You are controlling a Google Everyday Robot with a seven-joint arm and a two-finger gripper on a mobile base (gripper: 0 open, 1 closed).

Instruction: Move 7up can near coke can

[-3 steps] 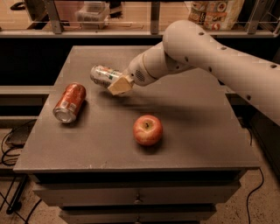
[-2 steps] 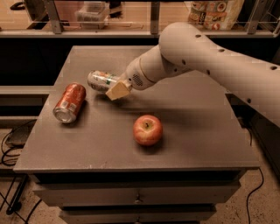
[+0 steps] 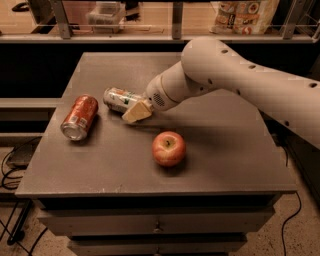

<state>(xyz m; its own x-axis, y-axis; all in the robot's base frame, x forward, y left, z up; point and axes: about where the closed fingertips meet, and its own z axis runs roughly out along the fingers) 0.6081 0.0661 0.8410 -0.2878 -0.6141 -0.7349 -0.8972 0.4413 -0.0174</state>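
The 7up can point(image 3: 119, 98), silvery-white with green marks, lies on its side on the grey table point(image 3: 225, 150), just right of the coke can. The coke can point(image 3: 80, 117), red-orange with white print, lies on its side near the table's left edge. My gripper point(image 3: 134, 109) reaches in from the right and is open at the 7up can's right end, with one tan finger point(image 3: 137, 112) in front of the can. The other finger is hidden behind the can. A small gap separates the two cans.
A round red apple point(image 3: 169, 148) sits in front of the gripper, near the table's middle. My white arm point(image 3: 240, 80) crosses the right half of the table. A shelf with bags point(image 3: 245, 15) and a container point(image 3: 106, 14) runs behind the table.
My gripper has moved slightly toward the front with the 7up can in it, closing the gap to the coke can. The coke can and apple have not moved.
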